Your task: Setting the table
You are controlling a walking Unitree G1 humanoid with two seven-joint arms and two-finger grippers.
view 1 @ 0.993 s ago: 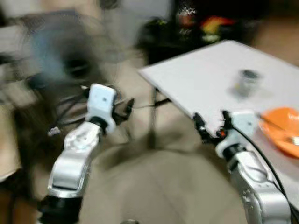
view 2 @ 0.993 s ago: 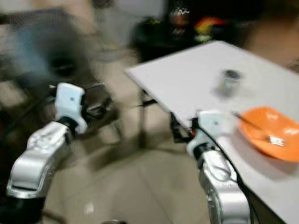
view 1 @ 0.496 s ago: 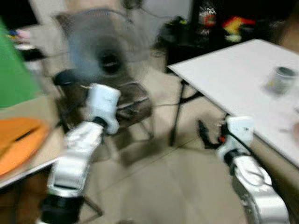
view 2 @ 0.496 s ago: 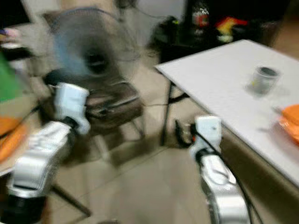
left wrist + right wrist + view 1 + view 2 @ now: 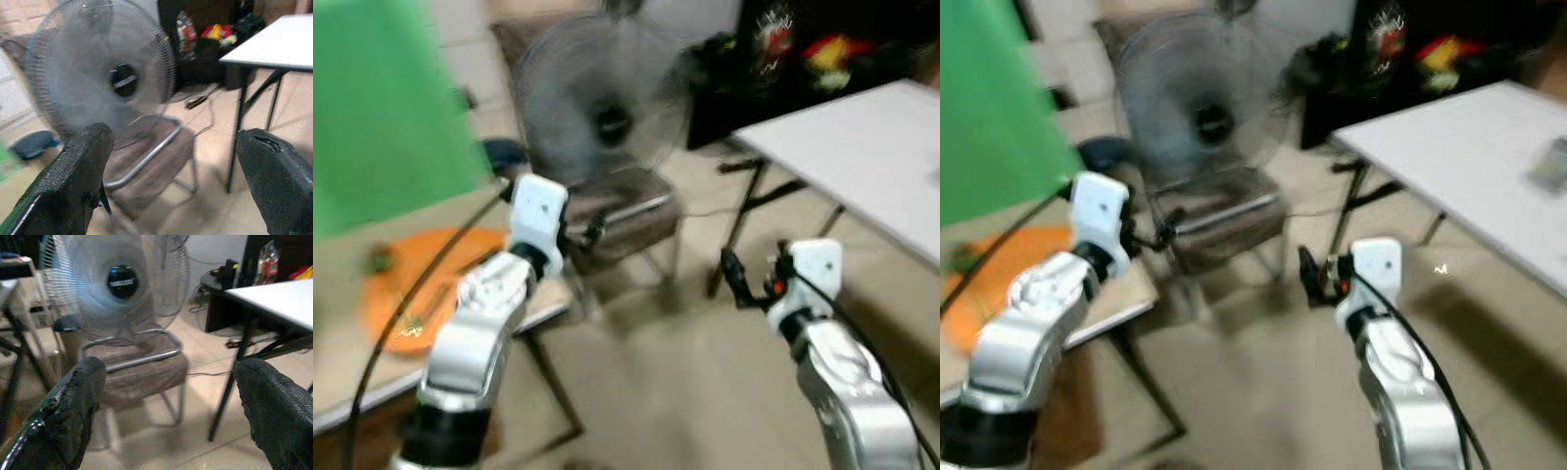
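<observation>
Here, both grippers, left gripper [image 5: 171,186] and right gripper [image 5: 168,416], hang unclenched; we judge the orange plate [image 5: 431,284] light, rigid, best pinched at its rim.

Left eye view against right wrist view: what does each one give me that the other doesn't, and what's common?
Left eye: the orange plate on the tan table beside the green screen, plus the left gripper held out in front. Right wrist: the right gripper up close, its fingers spread apart. Both: the fan, the brown chair by it, and the white table.
</observation>
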